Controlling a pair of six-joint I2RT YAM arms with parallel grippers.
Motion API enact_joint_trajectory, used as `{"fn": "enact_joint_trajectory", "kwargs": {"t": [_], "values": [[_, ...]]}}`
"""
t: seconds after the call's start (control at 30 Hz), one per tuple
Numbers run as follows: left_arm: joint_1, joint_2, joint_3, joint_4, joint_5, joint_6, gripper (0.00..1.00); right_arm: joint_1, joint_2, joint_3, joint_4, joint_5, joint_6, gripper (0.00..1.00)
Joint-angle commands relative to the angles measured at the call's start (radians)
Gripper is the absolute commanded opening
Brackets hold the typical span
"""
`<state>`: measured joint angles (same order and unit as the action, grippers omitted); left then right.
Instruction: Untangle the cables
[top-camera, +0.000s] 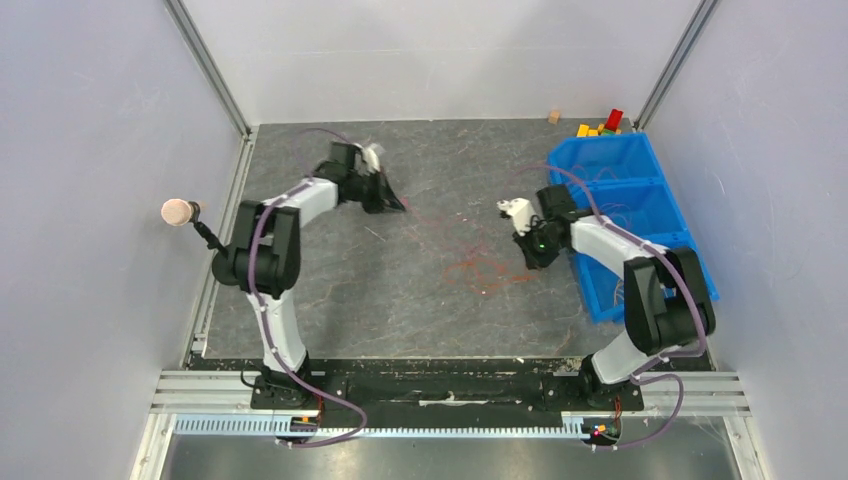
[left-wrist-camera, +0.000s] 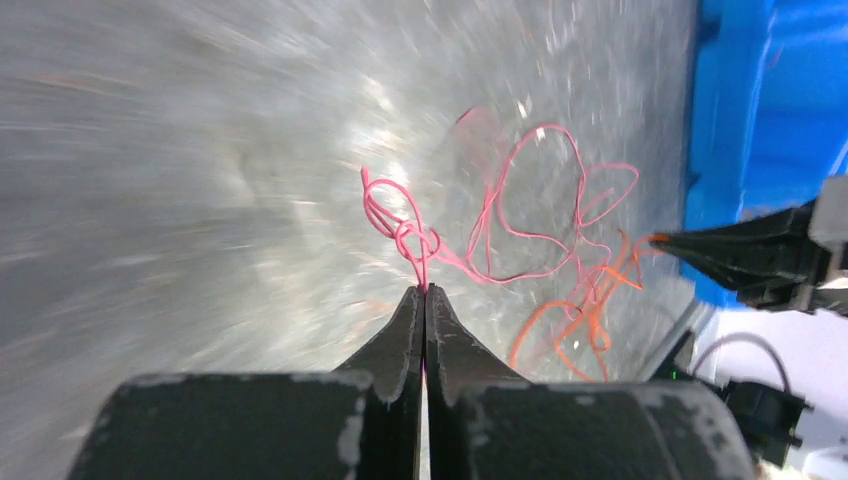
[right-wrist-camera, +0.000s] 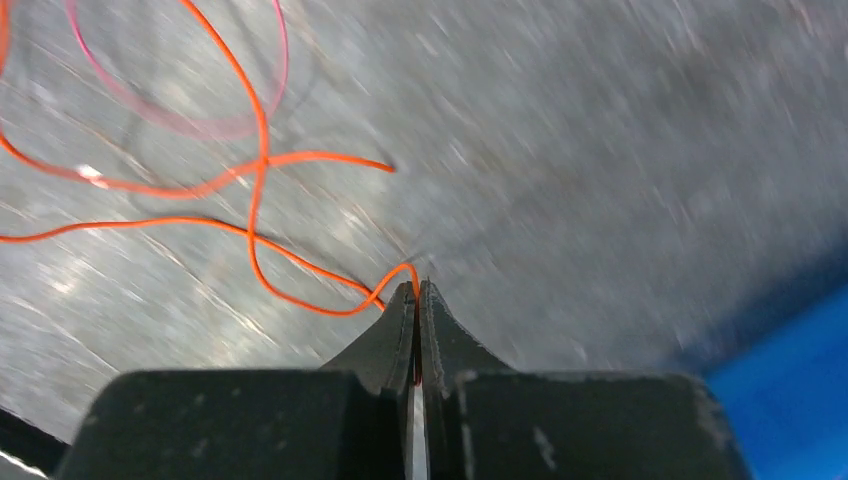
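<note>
Thin cables lie in loose loops on the grey table (top-camera: 330, 290) between the arms, as a faint red-orange tangle (top-camera: 475, 265). My left gripper (left-wrist-camera: 425, 292) is shut on the end of the pink-red cable (left-wrist-camera: 520, 215), whose loops spread ahead of it; in the top view it (top-camera: 397, 205) is just left of the middle. My right gripper (right-wrist-camera: 416, 287) is shut on the orange cable (right-wrist-camera: 255, 190), which loops away to the upper left; in the top view it (top-camera: 530, 262) is beside the blue bin. The orange cable (left-wrist-camera: 585, 310) also shows in the left wrist view. No pale yellow cable shows.
A blue bin (top-camera: 625, 215) stands at the right edge, also in the left wrist view (left-wrist-camera: 765, 110). Small coloured blocks (top-camera: 600, 125) sit behind it. A microphone (top-camera: 178, 212) sticks out at the left wall. White walls enclose the table.
</note>
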<state>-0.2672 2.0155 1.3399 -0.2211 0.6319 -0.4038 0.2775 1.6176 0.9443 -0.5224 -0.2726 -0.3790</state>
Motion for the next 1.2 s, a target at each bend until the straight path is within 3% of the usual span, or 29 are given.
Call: {"fn": "enact_joint_trajectory", "kwargs": {"t": [0.0,0.17,0.33,0.37,0.5,0.67,0.83,1.1,1.17], "values": [[0.179,-0.214,0.093,-0.057,-0.020,0.153,0.02,-0.086,-0.109,-0.084,-0.058,0.078,-0.115,0.00],[0.217,-0.325,0.174,-0.082,0.068,0.212,0.02,-0.091,-0.134,-0.152,-0.034,0.083,-0.132,0.00],[0.217,-0.404,0.280,0.006,0.151,0.124,0.02,-0.092,-0.120,-0.152,-0.028,0.035,-0.121,0.00],[0.215,-0.411,0.298,0.024,0.185,0.099,0.02,-0.091,-0.117,-0.127,-0.045,-0.014,-0.122,0.08],[0.214,-0.439,0.350,0.125,0.268,-0.044,0.02,-0.091,-0.161,0.003,-0.045,-0.203,-0.081,0.60],[0.184,-0.444,0.426,0.193,0.351,-0.141,0.02,-0.083,-0.255,0.141,0.208,-0.388,0.104,0.97],[0.115,-0.442,0.451,0.285,0.433,-0.223,0.02,0.015,-0.280,0.200,0.638,-0.396,0.366,0.98],[-0.046,-0.426,0.482,0.324,0.517,-0.246,0.02,0.151,-0.185,0.301,1.007,-0.225,0.645,0.98],[-0.075,-0.420,0.483,0.355,0.516,-0.268,0.02,0.184,-0.151,0.331,1.035,-0.226,0.676,0.98]]}}
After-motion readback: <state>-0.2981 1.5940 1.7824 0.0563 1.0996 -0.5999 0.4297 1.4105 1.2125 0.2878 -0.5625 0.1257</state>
